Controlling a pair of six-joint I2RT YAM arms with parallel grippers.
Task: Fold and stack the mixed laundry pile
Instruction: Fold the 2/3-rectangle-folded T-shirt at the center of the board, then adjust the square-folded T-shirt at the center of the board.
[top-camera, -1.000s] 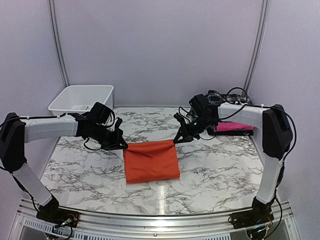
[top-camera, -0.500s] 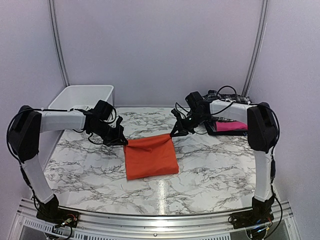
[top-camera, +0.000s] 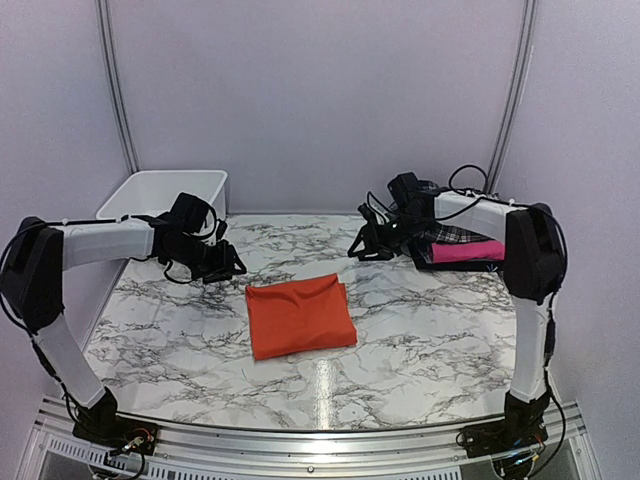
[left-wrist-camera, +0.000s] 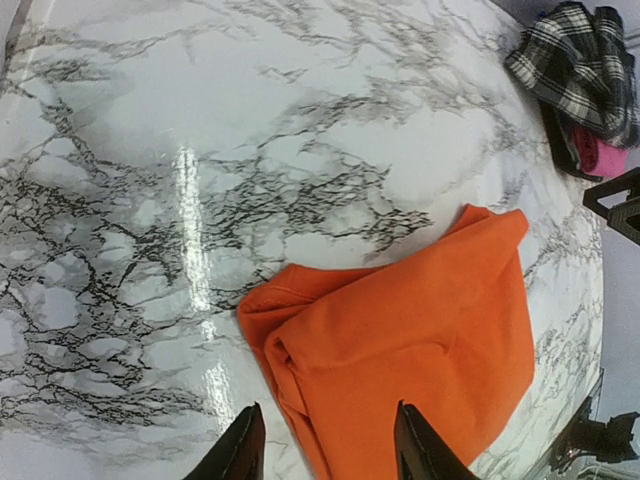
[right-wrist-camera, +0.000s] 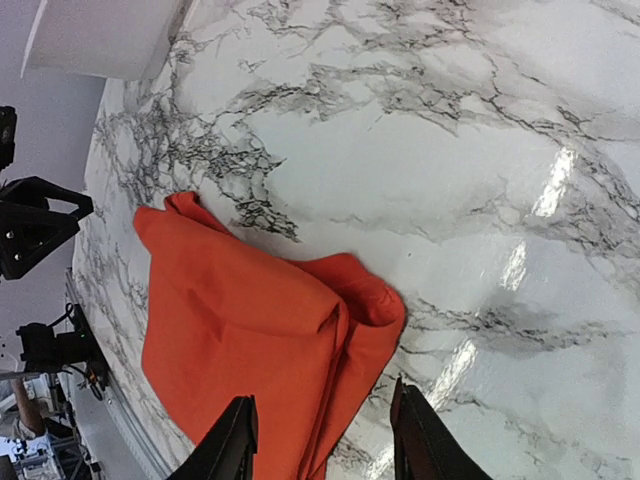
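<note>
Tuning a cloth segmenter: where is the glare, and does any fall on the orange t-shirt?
Top external: pale streak on the marble table just below the orange t-shirt, none on it. Left wrist: bright streak left of the cloth. Right wrist: glints right of it.

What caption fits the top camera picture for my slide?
Left end effector and right end effector open, apart from the folded orange t-shirt on the marble table.

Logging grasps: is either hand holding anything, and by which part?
Nothing held: the left hand and right hand are open; the orange t-shirt lies on the table, apart from both.
</note>
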